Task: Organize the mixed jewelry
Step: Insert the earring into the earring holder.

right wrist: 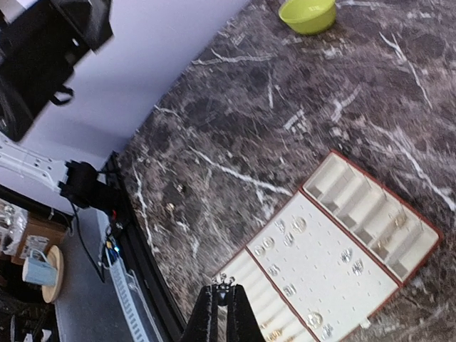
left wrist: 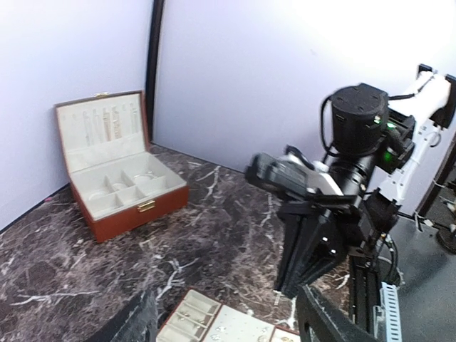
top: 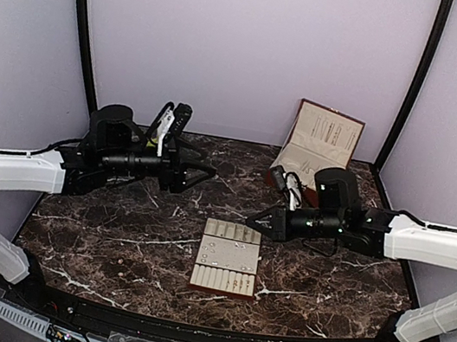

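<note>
Reaching level toward the tray, right hand pinches a silvery stud; left hand hangs raised, spread wide.

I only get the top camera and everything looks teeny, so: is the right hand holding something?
Observer: Yes. The right wrist camera shows the right hand shut, with a sparkly stud apparently pinched at its tips.
Operator: Where's a bowl? I can't see one.
Observer: A lime-green bowl stands on the marble table, well away from the tray.
Operator: What's inside the brown box?
Observer: The left wrist camera shows a pale hoop lying in one compartment of the open jewelry box.
</note>
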{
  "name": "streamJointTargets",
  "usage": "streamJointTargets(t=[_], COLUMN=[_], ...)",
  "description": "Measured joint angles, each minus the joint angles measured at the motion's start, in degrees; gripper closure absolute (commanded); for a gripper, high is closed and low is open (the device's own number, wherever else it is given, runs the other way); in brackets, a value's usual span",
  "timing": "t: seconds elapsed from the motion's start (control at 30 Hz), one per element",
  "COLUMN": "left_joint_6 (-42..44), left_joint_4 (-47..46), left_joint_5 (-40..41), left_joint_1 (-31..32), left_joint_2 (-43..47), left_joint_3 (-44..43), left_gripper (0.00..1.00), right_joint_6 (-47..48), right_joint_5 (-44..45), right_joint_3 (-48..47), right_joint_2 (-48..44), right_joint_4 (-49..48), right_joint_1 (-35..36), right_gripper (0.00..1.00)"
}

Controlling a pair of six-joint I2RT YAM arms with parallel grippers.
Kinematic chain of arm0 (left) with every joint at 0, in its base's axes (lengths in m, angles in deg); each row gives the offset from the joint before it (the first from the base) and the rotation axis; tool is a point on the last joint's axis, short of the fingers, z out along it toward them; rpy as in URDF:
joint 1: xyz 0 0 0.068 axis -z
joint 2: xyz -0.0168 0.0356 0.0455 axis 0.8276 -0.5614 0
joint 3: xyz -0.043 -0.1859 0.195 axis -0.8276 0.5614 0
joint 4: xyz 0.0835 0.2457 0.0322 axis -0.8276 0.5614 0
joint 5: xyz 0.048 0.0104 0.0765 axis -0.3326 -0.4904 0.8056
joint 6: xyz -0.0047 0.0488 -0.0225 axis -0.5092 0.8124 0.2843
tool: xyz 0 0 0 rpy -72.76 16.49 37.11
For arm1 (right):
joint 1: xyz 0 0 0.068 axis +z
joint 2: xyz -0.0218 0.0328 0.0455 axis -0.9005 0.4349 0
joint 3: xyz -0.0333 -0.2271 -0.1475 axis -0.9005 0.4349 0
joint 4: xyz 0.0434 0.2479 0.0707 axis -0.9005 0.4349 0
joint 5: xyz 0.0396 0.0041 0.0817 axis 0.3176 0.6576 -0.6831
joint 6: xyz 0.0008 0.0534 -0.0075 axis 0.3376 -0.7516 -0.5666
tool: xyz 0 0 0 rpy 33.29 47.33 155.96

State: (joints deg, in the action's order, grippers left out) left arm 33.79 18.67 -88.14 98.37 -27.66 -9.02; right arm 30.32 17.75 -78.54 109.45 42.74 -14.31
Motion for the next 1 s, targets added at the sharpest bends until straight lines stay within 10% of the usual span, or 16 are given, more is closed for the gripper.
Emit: streamJointTargets(t=[1.0], left_joint_6=[-3.61], left_joint_4=[4.55], left_joint_5=[10.73], left_joint_1=[-5.18], left_joint_2=[-0.15], left_joint_3=[0.00], left_gripper=[0.30], right_joint_6=[0.33], right_joint_5=[12.46], right_joint_3=[1.53], right_joint_2=[11.23], right_joint_4=[13.70], right_joint_1=[2.64], right_gripper=[1.00])
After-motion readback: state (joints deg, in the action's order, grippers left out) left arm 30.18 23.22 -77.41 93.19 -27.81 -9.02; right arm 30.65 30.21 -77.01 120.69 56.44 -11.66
